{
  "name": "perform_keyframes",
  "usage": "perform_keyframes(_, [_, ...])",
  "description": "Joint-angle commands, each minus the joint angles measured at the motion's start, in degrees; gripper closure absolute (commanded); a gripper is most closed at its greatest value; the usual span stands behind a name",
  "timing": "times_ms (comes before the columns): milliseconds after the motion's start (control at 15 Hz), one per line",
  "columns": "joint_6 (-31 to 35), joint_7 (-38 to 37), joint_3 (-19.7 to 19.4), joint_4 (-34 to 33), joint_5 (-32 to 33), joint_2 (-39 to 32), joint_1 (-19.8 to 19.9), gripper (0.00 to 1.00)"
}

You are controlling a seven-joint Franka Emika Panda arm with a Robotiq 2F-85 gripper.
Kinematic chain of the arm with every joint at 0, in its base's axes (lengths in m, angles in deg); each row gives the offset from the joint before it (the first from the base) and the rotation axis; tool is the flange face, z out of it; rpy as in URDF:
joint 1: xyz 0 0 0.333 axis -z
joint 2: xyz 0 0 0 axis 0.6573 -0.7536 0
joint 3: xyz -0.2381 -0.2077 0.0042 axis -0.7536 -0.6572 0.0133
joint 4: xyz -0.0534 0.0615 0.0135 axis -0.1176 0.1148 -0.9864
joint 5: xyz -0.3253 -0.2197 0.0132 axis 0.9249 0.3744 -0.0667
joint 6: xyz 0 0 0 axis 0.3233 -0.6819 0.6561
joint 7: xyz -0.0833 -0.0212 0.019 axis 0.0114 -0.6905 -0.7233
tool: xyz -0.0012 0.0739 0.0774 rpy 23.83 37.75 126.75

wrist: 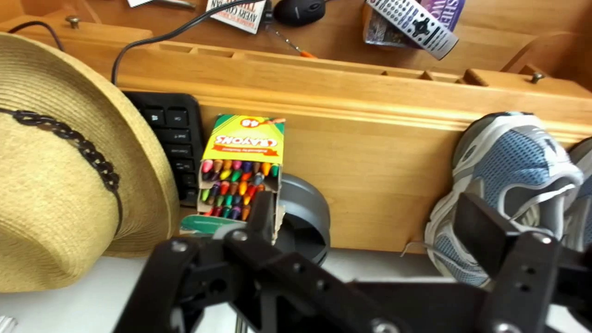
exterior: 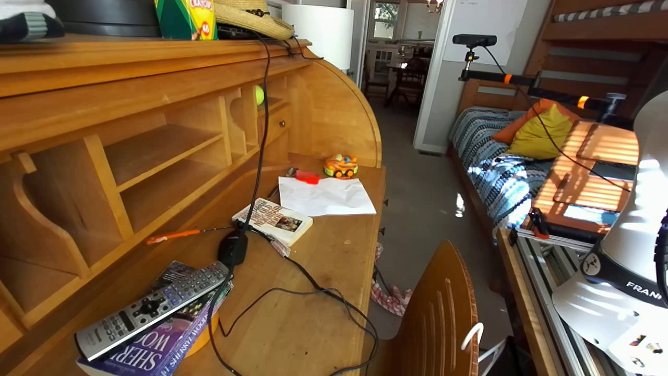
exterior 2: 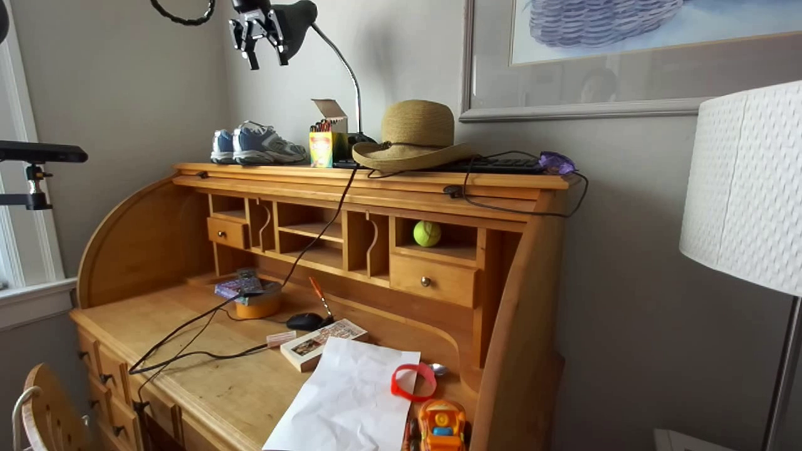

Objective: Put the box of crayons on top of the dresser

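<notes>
The green-and-yellow box of crayons stands upright with its lid open on the flat top of the light-brown wooden dresser, and shows in both exterior views [exterior: 185, 20] [exterior 2: 321, 149]. The dresser also shows in both [exterior: 334, 115] [exterior 2: 514, 195]. In the wrist view, the box [wrist: 245, 141] shows its crayon tips from above, and the dresser top [wrist: 370, 171] is bare wood beside it. My gripper [exterior 2: 268, 63] is open and empty, up above the dresser top and the shoes. In the wrist view its fingers [wrist: 365, 206] are wide apart, one overlapping the box's edge in the picture.
A straw hat [exterior 2: 418, 128], a keyboard [wrist: 178, 138] and a dark round lamp part [wrist: 303, 208] are near the box. Grey-blue shoes [exterior 2: 266, 145] stand farther along the top. A lamp neck [exterior 2: 351, 75] rises behind. A cable [exterior: 266, 104] hangs down the front.
</notes>
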Motion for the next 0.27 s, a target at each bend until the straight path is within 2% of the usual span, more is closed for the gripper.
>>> perform_keyframes(0, [-4.6,-0.7,0.7,6.0,-1.9,4.2,0.3,0.0])
perform_keyframes(67, [-4.1,-1.0,0.4,7.0,-1.0,4.8,0.0,0.0])
perform_keyframes(133, [-2.9,-0.1,0.5,2.2,-1.1,1.6,0.1,0.0])
perform_keyframes(200, [-3.0,-0.3,0.5,3.1,-1.1,2.2,0.0,0.0])
